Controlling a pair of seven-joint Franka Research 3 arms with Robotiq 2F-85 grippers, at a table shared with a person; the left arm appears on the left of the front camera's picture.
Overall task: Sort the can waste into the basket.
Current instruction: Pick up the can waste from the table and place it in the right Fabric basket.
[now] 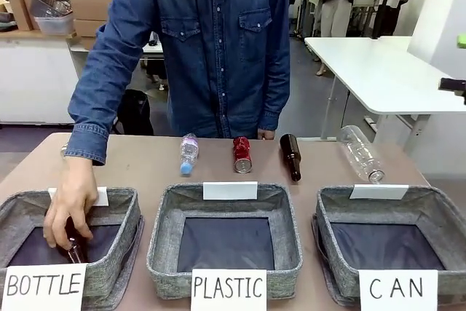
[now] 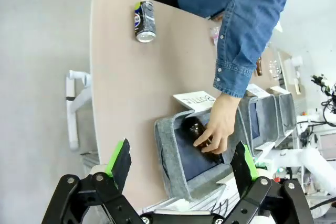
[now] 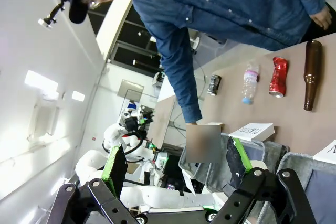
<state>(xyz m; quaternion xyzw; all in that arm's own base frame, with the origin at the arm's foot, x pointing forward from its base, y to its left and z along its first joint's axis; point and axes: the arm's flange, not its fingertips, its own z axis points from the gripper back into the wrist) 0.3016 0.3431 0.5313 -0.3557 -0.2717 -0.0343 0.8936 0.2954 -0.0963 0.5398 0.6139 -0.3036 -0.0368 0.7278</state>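
No can has gone in yet: the CAN basket (image 1: 437,213), at the robot's right end of the row, shows only its dark bottom. The red can (image 1: 242,154) lies on its side on the bench (image 1: 145,169) beyond the PLASTIC basket (image 1: 280,202), between a small plastic bottle (image 1: 188,154) and a brown bottle (image 1: 290,156). The dark can (image 2: 144,21) lies well apart, near the bench's far left corner. The person's hand (image 1: 69,205) is down inside the BOTTLE basket (image 1: 124,209), on another brown bottle (image 2: 195,129). The left fingers (image 2: 119,162) and the right fingers (image 3: 116,165) are spread wide and hold nothing, both raised clear of the bench. The step in hand looks like the first pick. The dark can seems the likelier start: the next move calls for a reach out over the bench, fingers set across the can's body.
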